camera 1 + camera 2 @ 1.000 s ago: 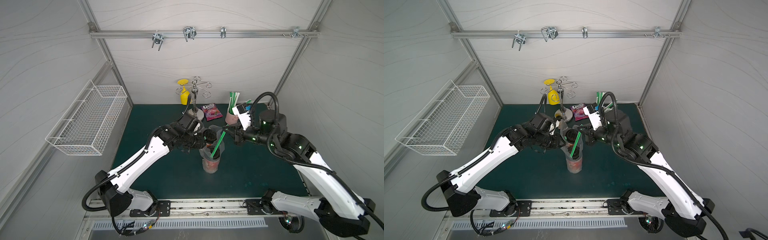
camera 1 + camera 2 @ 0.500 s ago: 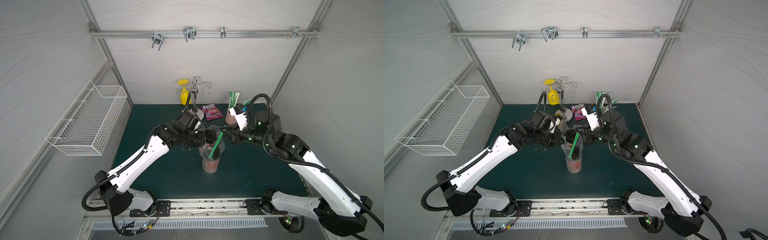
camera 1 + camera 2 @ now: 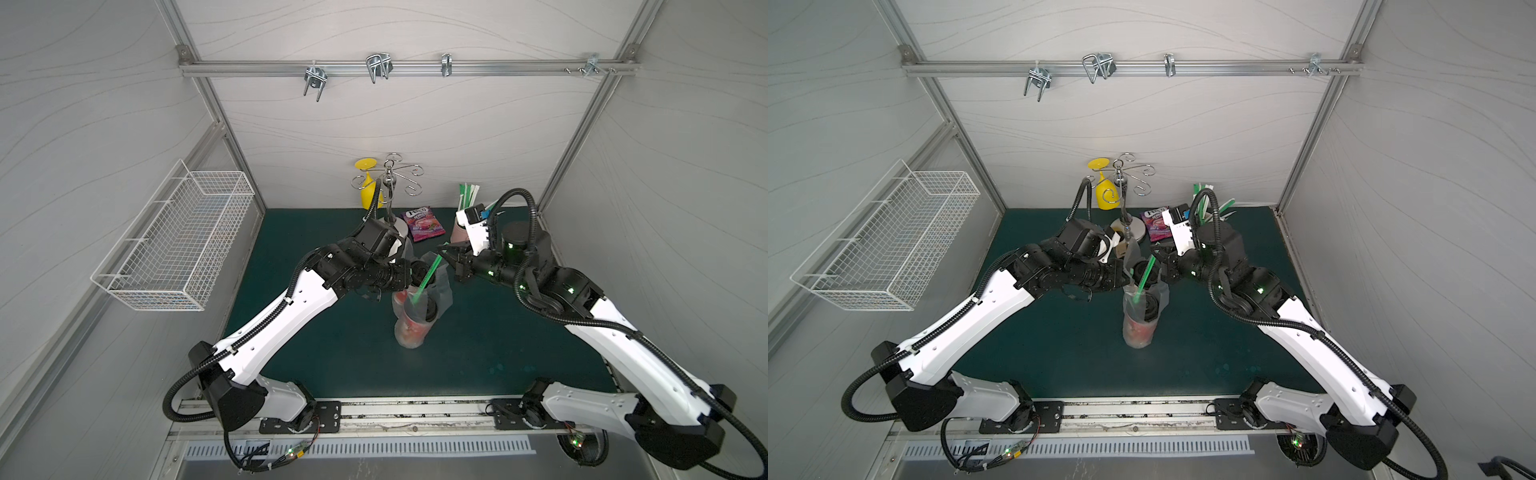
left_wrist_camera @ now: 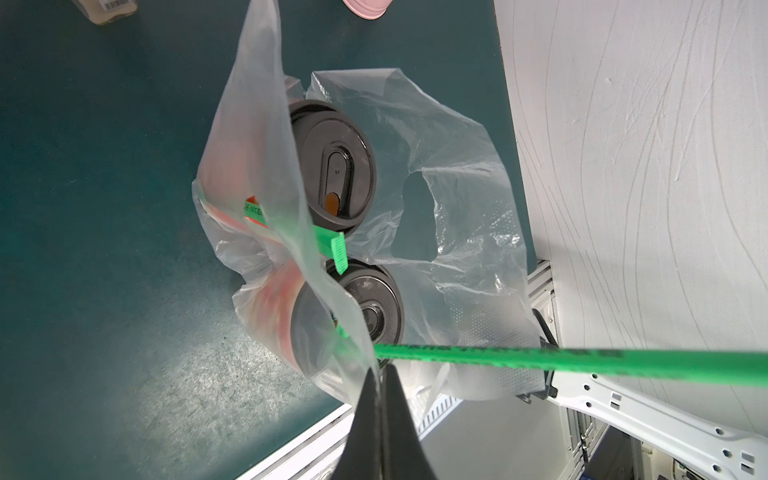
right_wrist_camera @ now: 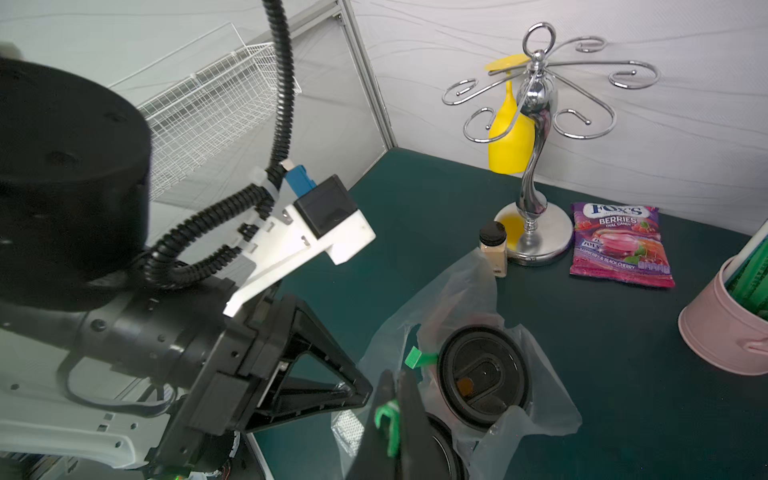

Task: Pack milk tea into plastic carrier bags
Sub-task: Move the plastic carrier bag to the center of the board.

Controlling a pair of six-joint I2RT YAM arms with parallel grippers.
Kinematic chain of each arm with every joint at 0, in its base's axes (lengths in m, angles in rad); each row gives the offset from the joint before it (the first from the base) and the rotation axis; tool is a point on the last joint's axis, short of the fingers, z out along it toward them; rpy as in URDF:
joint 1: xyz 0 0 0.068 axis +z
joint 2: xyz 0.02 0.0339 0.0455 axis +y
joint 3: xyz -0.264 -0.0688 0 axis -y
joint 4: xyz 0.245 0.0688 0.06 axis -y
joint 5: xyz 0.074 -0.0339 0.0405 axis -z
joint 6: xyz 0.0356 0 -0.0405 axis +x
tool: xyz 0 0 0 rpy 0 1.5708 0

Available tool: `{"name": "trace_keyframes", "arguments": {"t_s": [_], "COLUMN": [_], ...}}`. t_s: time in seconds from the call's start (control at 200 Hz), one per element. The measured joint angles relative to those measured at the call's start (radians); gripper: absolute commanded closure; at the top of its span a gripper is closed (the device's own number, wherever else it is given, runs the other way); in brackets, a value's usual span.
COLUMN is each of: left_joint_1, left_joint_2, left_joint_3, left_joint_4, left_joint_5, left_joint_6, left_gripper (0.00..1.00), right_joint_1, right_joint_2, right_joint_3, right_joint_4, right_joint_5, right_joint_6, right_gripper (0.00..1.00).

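Cups (image 4: pixel 334 166) are standing inside bag (image 4: pixel 457 174), between arms | left gripper (image 4: pixel 378 374) is pinching bag rim, right gripper (image 5: pixel 397 380) is clamping straw (image 4: pixel 582 359) | risk, I reckon: straw snagging film, tugged rim tipping cups

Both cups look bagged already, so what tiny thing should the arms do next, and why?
Probably the right gripper should open and drop its green straw into the plastic bag: the straw's lower end already sits inside beside the cups, and the left gripper pinches the bag's edge.
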Motion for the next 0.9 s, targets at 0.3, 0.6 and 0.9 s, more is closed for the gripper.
{"name": "trace_keyframes", "arguments": {"t_s": [0.3,0.6,0.9], "left_joint_1": [0.02,0.049,0.054], "left_joint_2": [-0.047,-0.102,-0.113], "left_joint_3": [-0.085,-0.13,-0.171], "left_joint_4": [0.011,0.04,0.056], "left_joint_5": [-0.003,-0.003,0.002], "left_joint_6": [-0.008,-0.015,-0.016], "left_gripper": [1.0,1.0,1.0], "right_joint_1": [0.005,0.029,0.032], "right_joint_2": [0.0,0.0,0.001], "right_joint_3": [-0.016,0.006,0.036], "right_joint_4": [0.024,-0.006,-0.053], "right_joint_5": [-0.018,-0.016,-0.091], "right_joint_6": [0.036,0.024,0.026], "right_gripper": [1.0,1.0,1.0]}}
